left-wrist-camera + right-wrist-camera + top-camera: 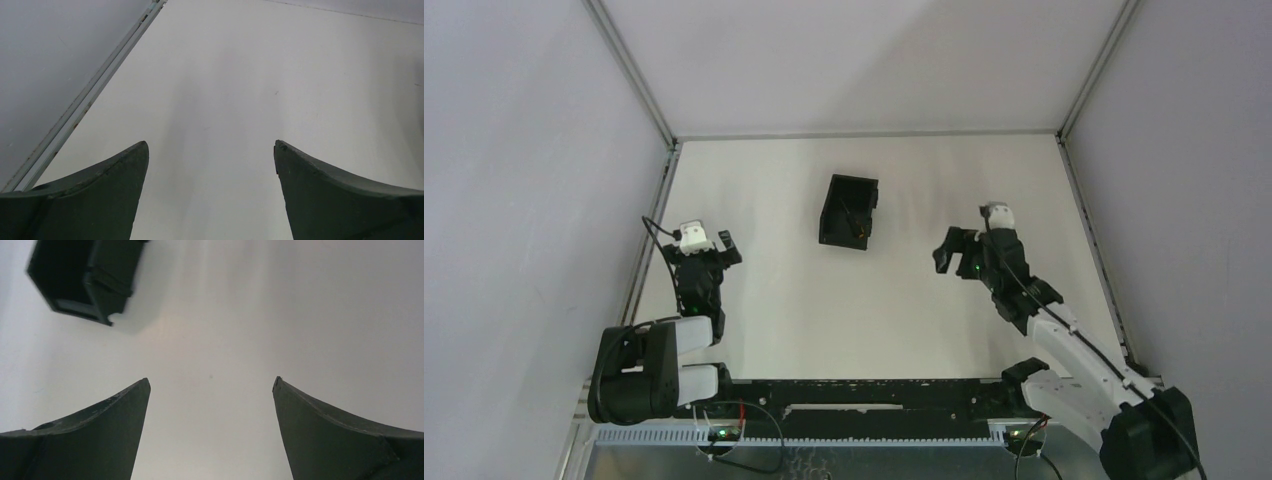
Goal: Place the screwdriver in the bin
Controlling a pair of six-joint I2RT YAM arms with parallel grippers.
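Note:
The black bin (832, 222) stands on the white table at mid-centre. A thin dark screwdriver (855, 219) with an orange-yellow end lies inside it, toward the near right corner. The bin also shows in the right wrist view (112, 287) at the top left; its inside is dark there and the screwdriver cannot be made out. My right gripper (947, 253) is open and empty, to the right of the bin and apart from it (211, 382). My left gripper (704, 252) is open and empty over bare table at the left (211, 145).
A metal rail (85, 100) runs along the table's left edge close to my left gripper. Grey walls enclose the table on the left, back and right. The arm bases and a black cable track (854, 395) sit at the near edge.

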